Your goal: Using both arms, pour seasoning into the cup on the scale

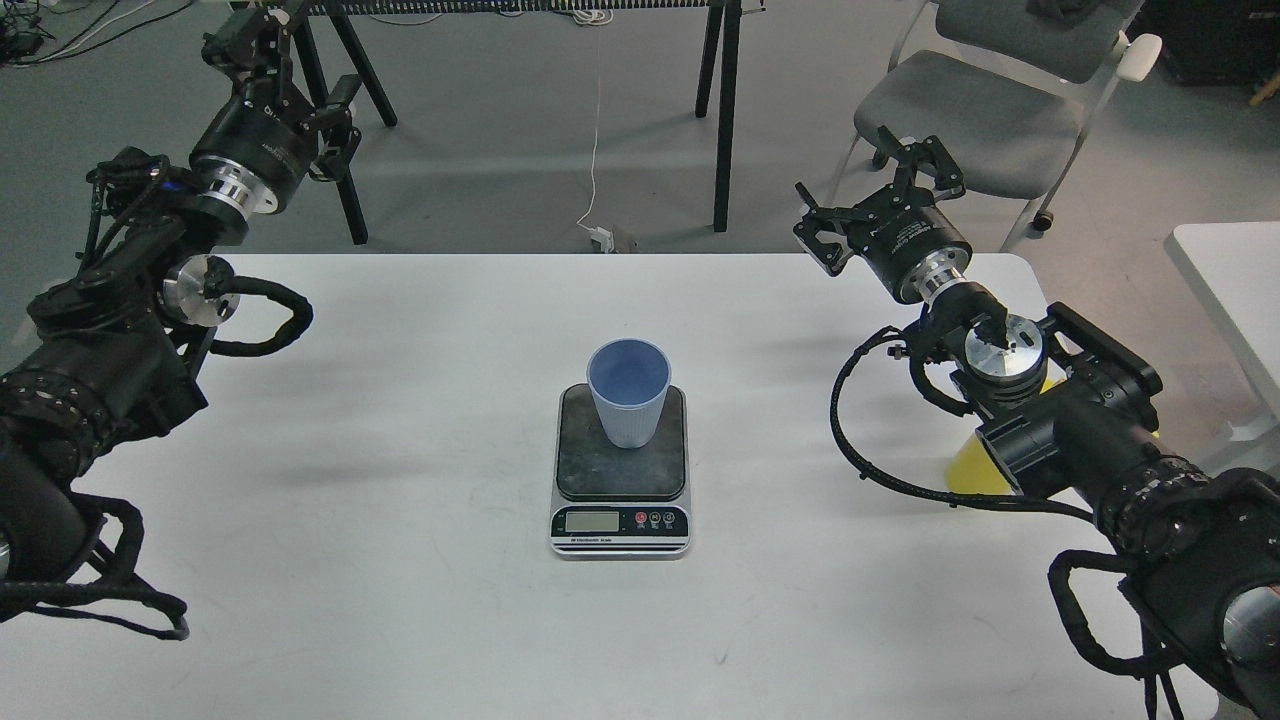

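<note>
The light blue ribbed cup [628,395] stands upright on the dark platform of the scale [620,495] at the table's middle. The yellow seasoning bottle [966,466] is at the right, almost wholly hidden behind my right arm; only its lower part shows. My right gripper [880,200] is open and empty above the table's far right edge, well behind and left of the bottle. My left gripper [275,55] is open and empty, raised beyond the table's far left corner.
The white table [400,560] holds the scale. A grey chair [970,110] stands behind the far right corner. Black table legs [725,110] stand on the floor behind. A second white table [1230,290] edges in at the right.
</note>
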Robot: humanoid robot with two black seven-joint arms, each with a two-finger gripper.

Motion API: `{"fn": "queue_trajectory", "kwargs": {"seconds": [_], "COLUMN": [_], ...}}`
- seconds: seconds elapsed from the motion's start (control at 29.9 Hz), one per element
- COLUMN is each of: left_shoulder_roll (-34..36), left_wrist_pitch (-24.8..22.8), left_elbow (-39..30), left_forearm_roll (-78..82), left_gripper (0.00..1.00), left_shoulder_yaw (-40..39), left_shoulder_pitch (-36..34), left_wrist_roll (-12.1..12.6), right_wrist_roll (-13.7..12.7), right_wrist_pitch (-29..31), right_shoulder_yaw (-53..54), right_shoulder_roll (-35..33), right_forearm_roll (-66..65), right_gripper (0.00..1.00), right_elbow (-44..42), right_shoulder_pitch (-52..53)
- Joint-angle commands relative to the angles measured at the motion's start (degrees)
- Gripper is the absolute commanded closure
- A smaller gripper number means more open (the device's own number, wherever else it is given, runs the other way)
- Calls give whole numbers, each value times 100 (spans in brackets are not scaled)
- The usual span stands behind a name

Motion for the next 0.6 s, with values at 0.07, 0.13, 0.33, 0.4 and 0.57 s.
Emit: {"fn": "queue_trajectory", "kwargs": {"seconds": [0.07, 0.13, 0.33, 0.4, 0.57], "left_shoulder_roll": [-63, -71, -142, -142, -133], "left_wrist_pitch": [0, 0, 0, 0, 0], "left_elbow": [0, 0, 0, -9, -9], "left_forearm_roll": [26, 35, 53, 53, 53], "left_gripper": [20, 20, 20, 20, 20], "left_shoulder_yaw": [50, 59, 68, 68, 68], "left_shoulder_pitch": [32, 58, 120, 120, 120], "left_wrist_roll": [0, 0, 0, 0, 0], "right_wrist_roll": [11, 11, 11, 11, 11], "right_wrist_pitch": [1, 1, 1, 1, 1], "right_shoulder_yaw": [-57, -110, -225, -233, -242], "right_shoulder_roll": [-34, -52, -122, -183, -271], "right_forearm_roll": [-175, -351, -1133, -1230, -1239], "right_gripper": [1, 1, 1, 1, 1], "right_elbow": [7, 16, 7, 7, 16], "right_shoulder_pitch": [170, 223, 495, 496, 495]}}
